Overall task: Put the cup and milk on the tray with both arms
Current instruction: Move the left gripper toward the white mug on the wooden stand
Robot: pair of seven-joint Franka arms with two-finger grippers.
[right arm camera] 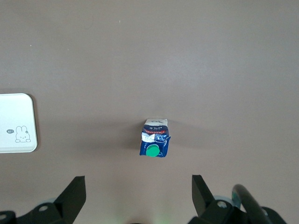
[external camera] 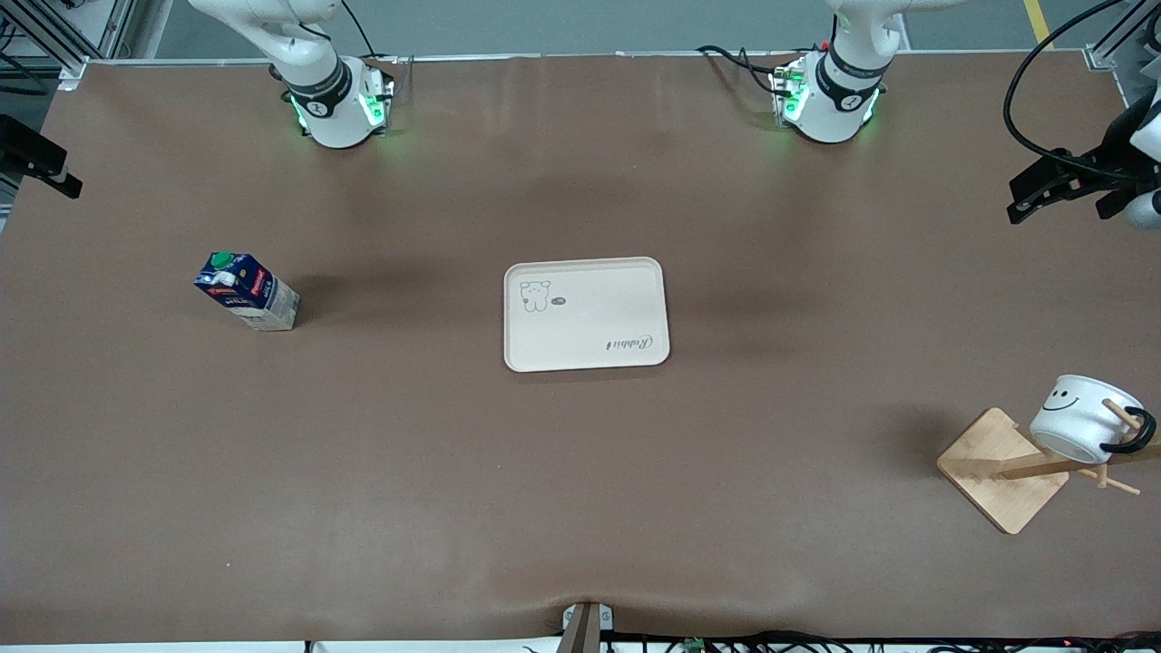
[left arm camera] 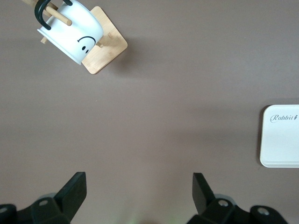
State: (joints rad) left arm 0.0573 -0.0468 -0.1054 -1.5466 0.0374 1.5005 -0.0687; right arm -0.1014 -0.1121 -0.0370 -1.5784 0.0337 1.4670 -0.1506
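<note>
The cream tray [external camera: 586,314] lies flat at the table's middle and holds nothing. The white smiley cup [external camera: 1081,419] hangs tilted by its black handle on a wooden rack peg at the left arm's end, nearer the front camera than the tray. The dark-blue milk carton [external camera: 247,290] with its green cap stands upright at the right arm's end. My left gripper [left arm camera: 139,196] is open and empty, high over bare table, with the cup [left arm camera: 71,33] and a tray corner [left arm camera: 280,140] in its view. My right gripper [right arm camera: 138,196] is open and empty, high above the table near the milk [right arm camera: 154,143].
The cup's wooden rack [external camera: 1002,470] has a square base and slanted pegs. My black grippers jut in at both table ends [external camera: 1057,186] [external camera: 36,163]. The arm bases [external camera: 336,109] [external camera: 830,100] stand along the edge farthest from the front camera.
</note>
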